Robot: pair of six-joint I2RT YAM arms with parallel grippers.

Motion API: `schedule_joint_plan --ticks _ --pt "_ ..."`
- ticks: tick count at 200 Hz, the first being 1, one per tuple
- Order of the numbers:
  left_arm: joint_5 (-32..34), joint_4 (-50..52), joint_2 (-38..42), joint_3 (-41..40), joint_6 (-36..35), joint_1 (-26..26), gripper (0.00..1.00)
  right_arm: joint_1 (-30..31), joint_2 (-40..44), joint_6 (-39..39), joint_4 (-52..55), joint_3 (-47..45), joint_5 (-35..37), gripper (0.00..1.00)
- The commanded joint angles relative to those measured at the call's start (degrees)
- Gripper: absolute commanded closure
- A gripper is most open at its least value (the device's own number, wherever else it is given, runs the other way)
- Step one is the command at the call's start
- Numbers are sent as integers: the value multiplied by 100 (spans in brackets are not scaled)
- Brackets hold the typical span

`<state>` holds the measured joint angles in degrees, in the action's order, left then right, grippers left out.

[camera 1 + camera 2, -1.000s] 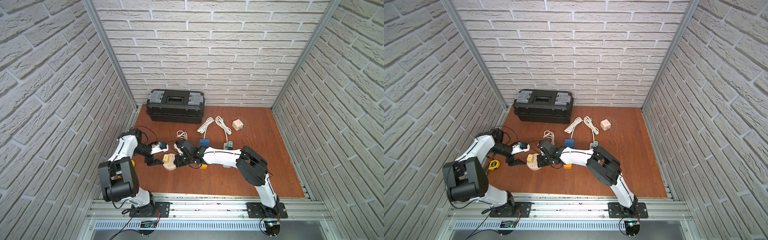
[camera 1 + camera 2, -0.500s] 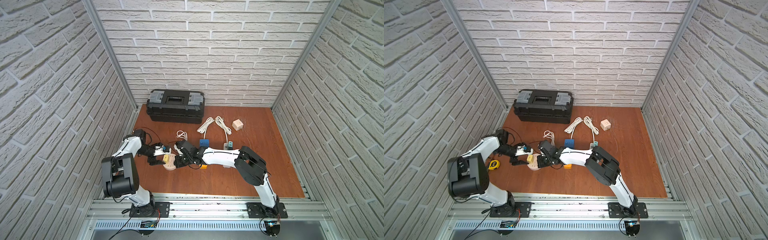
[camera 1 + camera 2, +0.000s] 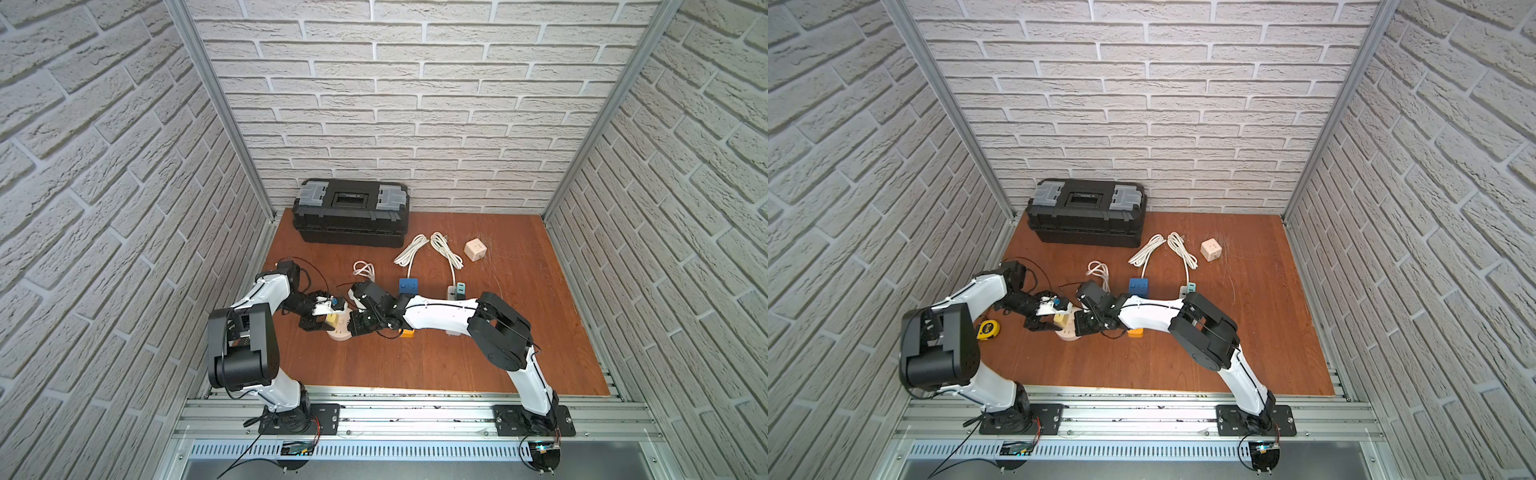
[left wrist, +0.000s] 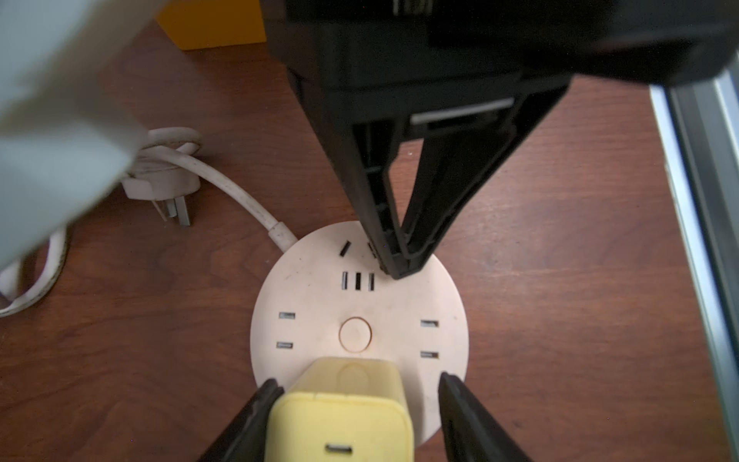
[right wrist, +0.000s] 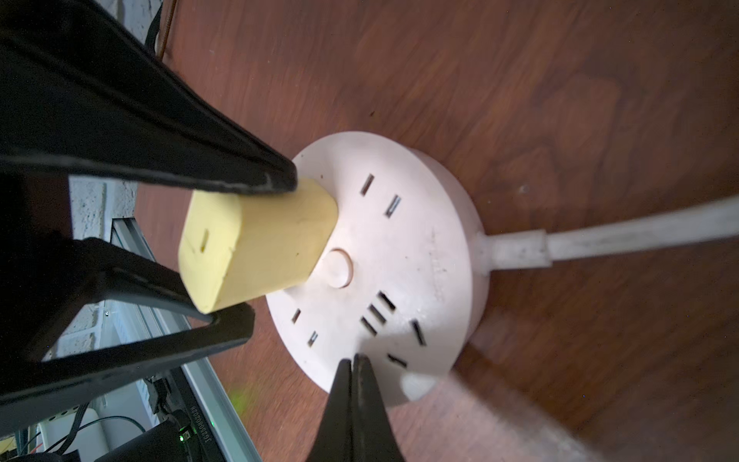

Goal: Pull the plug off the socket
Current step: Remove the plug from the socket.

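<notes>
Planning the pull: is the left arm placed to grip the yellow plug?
Probably yes: its fingers flank the yellow plug, nothing between; the shut right gripper rests on the round socket, clear.

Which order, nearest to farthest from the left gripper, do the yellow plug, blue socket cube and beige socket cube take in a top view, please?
1. Yellow plug, between the left gripper's fingers.
2. Blue socket cube, to its right, mid-depth.
3. Beige socket cube, farther right and farther back.
</notes>
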<state>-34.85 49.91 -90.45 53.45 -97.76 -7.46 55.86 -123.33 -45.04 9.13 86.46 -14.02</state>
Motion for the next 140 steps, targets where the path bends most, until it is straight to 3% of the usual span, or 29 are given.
schedule_joint_plan --ticks 1,31,73,140 --pt "30 52 -25 -120 -7 15 43 -43 -82 -147 -133 -58 31 97" --pt "49 29 134 -246 57 17 54 -52 -130 -172 -133 -45 47 97" --pt "84 -67 384 -465 239 43 100 -51 -236 -147 33 46 126 98" --pt "-130 -234 634 -676 599 43 100 -59 -463 -183 256 160 336 97"
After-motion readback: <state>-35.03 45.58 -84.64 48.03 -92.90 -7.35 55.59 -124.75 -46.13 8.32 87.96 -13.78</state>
